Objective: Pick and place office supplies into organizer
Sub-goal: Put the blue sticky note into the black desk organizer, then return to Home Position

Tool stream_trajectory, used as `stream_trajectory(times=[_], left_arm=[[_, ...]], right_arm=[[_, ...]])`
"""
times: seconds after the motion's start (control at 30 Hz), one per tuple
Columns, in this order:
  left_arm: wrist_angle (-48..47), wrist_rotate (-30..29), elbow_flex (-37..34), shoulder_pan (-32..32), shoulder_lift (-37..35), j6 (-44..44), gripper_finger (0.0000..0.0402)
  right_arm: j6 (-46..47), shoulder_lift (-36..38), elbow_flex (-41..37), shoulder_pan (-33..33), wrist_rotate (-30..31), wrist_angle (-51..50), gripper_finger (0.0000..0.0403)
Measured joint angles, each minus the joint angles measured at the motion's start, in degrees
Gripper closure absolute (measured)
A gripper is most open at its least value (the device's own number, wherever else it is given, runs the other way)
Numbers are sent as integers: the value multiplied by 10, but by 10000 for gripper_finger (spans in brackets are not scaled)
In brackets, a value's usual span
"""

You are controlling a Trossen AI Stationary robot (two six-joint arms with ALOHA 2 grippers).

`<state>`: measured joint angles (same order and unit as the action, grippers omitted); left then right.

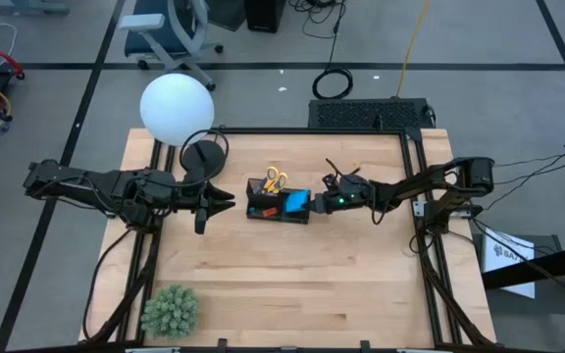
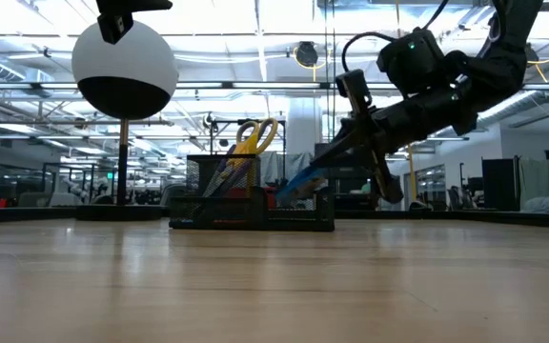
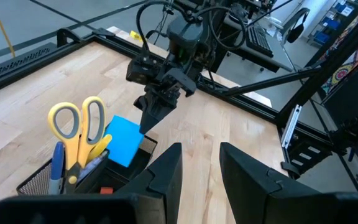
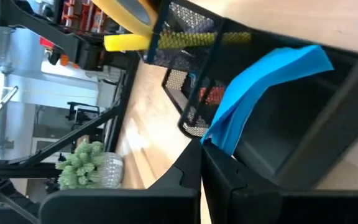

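The black organizer (image 1: 268, 208) sits mid-table. Its taller mesh section holds the yellow-handled scissors (image 1: 275, 179), a bluish-purple pen (image 3: 56, 169), a yellow pen (image 3: 98, 149) and a small red piece (image 3: 106, 190). My right gripper (image 1: 319, 205) is at the organizer's right end, shut on the blue note pad (image 1: 296, 203) above the lower tray section (image 4: 291, 143). My left gripper (image 1: 226, 201) hovers open just left of the organizer and touches nothing; its two fingers (image 3: 166, 174) show apart. My right gripper (image 4: 202, 149) pinches the blue note pad by one corner (image 4: 219, 134) between its two shut fingers. It reaches in from the table's right, slanting down. The pad bends and slopes away from the fingers (image 2: 298, 181) over the tray section; whether its far end rests on the tray I cannot tell.
A lamp with a round black base (image 1: 202, 157) and a white globe (image 1: 177, 108) stands behind the left gripper. The green spiky plant (image 1: 170, 312) sits at the near left corner. Bare wood (image 1: 312, 284) lies between the organizer and the near edge.
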<state>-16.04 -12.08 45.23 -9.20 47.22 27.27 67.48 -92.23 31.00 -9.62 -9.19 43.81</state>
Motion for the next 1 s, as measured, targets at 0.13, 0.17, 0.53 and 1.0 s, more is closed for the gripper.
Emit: stream_trajectory(times=[0.13,0.17,0.53,1.0], left_arm=[[0,0,0,0,0,0,286],[0,0,0,0,0,0,286],[0,0,0,0,0,0,286],[0,0,0,0,0,0,286]], right_arm=[[8,-18,0,4,0,28,403],[8,-23,0,4,1,35,403],[23,-31,5,3,1,44,399],[69,-31,5,3,-15,39,278]])
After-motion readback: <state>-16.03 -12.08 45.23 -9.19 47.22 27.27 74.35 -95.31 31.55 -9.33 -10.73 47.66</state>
